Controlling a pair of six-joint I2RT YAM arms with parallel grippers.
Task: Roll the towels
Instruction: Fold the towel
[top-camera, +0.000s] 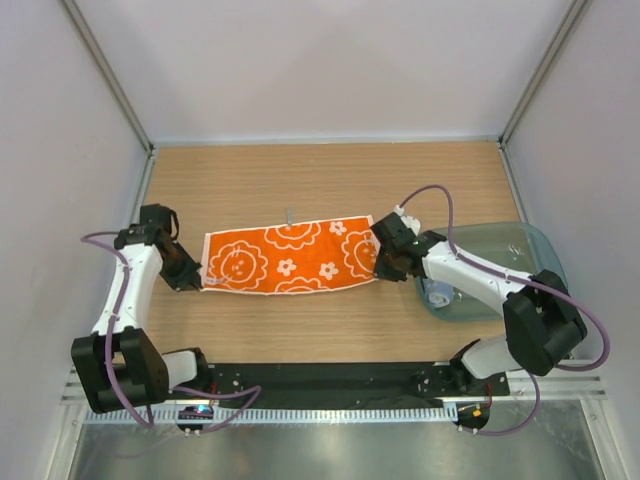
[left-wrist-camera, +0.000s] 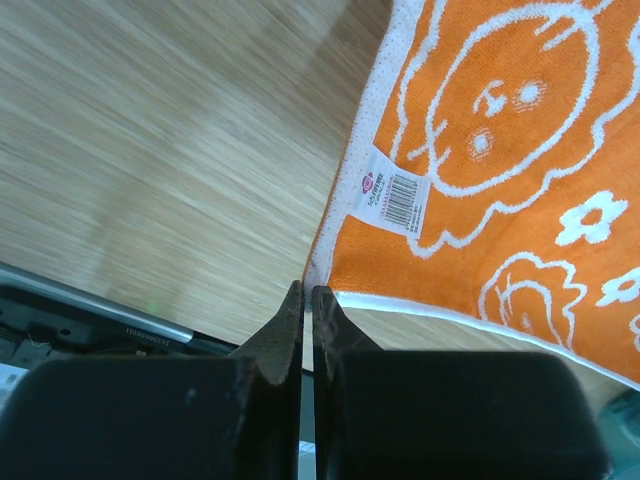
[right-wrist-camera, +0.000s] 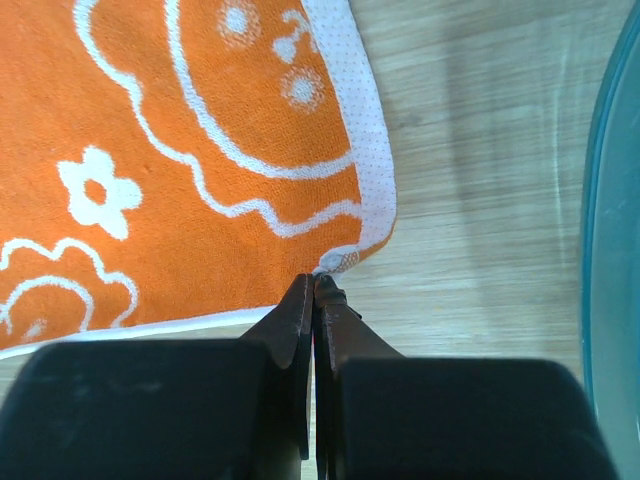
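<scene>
The orange-patterned towel (top-camera: 290, 255) (left-wrist-camera: 500, 150) (right-wrist-camera: 150, 150) lies spread open and flat across the middle of the bench (top-camera: 300, 180) (left-wrist-camera: 150, 150) (right-wrist-camera: 480, 150), its long side running left to right, its white flower and lion-face pattern facing up inside a white dotted border. A small white label (left-wrist-camera: 392, 195) with a barcode sits just inside its left edge. The left gripper (top-camera: 197, 276) (left-wrist-camera: 307, 295) is at the towel's near left corner with its two fingers pressed together, and the white hem runs right into the tips, so it is pinching that corner. The right gripper (top-camera: 377, 268) (right-wrist-camera: 315, 285) is at the near right corner, fingers likewise together, and the corner of the cloth puckers where it meets the tips, clamped between them. Both arms reach in low from either side, so the towel is stretched between them. The second, pale grey-blue towel (top-camera: 438, 296) lies bundled in the near left part of the translucent teal tray (top-camera: 530, 250) (right-wrist-camera: 610, 200), which stands at the right edge of the bench just beside the right gripper and partly under the right arm; how that towel is folded cannot be made out.
</scene>
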